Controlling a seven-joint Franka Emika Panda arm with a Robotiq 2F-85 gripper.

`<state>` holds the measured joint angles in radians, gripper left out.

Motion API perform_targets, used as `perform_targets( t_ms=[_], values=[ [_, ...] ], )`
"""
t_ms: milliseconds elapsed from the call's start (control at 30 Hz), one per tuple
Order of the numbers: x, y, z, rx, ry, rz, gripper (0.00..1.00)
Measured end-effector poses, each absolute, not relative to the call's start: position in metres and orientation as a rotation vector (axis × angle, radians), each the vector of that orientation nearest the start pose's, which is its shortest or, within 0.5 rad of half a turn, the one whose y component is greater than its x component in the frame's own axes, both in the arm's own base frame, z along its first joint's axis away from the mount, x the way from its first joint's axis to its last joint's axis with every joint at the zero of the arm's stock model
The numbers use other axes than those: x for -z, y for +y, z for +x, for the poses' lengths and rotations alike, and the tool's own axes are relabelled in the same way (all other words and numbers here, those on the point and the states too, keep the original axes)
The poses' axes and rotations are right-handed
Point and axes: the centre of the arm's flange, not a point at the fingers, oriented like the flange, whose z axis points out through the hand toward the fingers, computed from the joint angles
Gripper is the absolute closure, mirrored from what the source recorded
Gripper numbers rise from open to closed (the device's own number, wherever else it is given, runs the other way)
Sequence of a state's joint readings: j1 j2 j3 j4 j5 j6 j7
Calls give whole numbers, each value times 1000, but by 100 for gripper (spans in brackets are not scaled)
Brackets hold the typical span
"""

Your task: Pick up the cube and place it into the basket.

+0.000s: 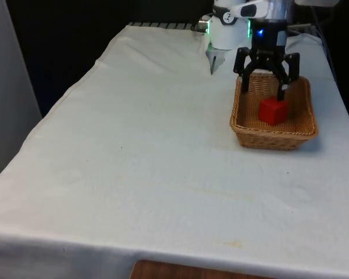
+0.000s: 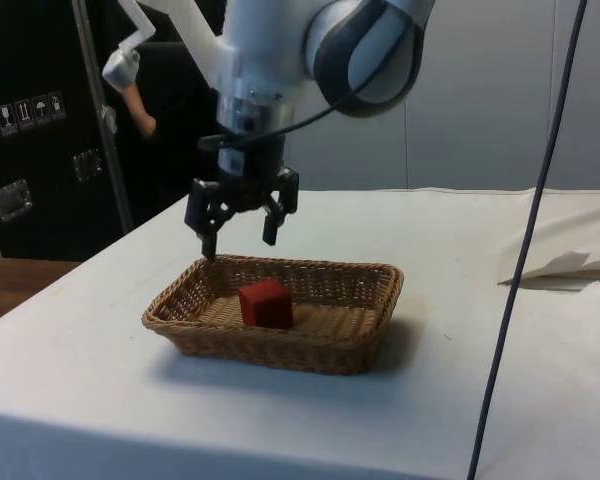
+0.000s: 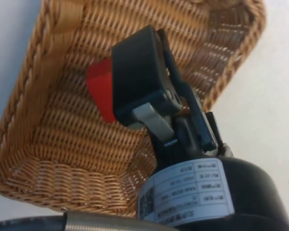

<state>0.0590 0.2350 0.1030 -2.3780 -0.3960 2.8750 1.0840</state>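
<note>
The desk [image 1: 134, 151] is covered by a white cloth [image 2: 540, 330]. A dark cable [image 2: 528, 250] is seen hanging in front of the desk in the side view. Dark cabinets [image 2: 30, 130] are seen behind the desk there.

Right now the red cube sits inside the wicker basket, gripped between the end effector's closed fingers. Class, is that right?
Not quite. The red cube does sit inside the wicker basket, but the end effector hangs open above it, not gripping it. The side view shows this.
</note>
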Motion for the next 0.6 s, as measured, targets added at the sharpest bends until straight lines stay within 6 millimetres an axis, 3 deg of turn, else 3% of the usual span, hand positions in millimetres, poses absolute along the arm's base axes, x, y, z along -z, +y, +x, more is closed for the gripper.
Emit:
perform_targets(
  t_ms=[600],
  values=[
    [-283,69,555,492,877,-2986,0]
  ],
)
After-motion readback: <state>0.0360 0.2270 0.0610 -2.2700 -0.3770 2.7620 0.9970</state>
